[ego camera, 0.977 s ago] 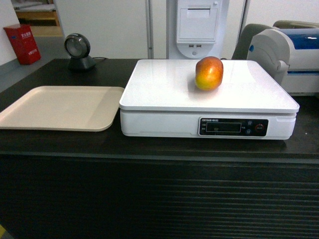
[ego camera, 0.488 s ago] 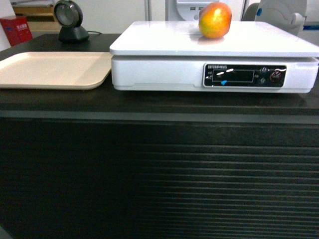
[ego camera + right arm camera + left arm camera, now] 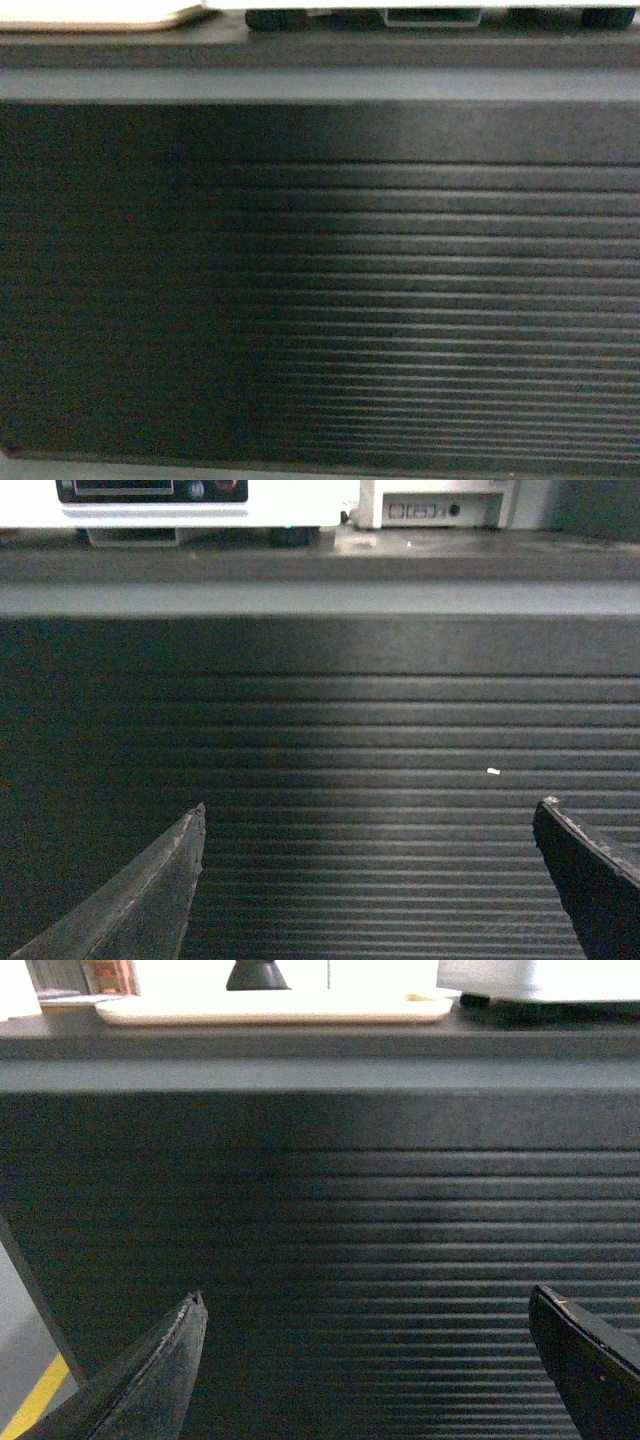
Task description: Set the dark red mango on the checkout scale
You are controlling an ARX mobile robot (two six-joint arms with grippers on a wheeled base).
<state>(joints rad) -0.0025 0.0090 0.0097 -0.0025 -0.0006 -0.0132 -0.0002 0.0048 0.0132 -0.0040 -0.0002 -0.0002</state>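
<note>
The dark red mango is out of view in every current frame. The checkout [image 3: 320,300] fills the head view with its black ribbed front panel. Only the bottom edge of the white scale [image 3: 160,510] shows, with its black display strip, at the top left of the right wrist view; a corner of the scale [image 3: 540,978] shows at the top right of the left wrist view. My left gripper [image 3: 366,1295] is open and empty, facing the ribbed panel below the counter top. My right gripper [image 3: 372,806] is also open and empty, facing the same panel.
A beige tray [image 3: 270,1007] lies on the counter left of the scale, with a black scanner base [image 3: 257,974] behind it. A grey-white printer [image 3: 430,502] stands right of the scale. A yellow floor line [image 3: 35,1405] runs at the lower left.
The head view has dropped from looking down on the counter to facing its ribbed front. The mango resting on the scale and the scale's top have passed out of view.
</note>
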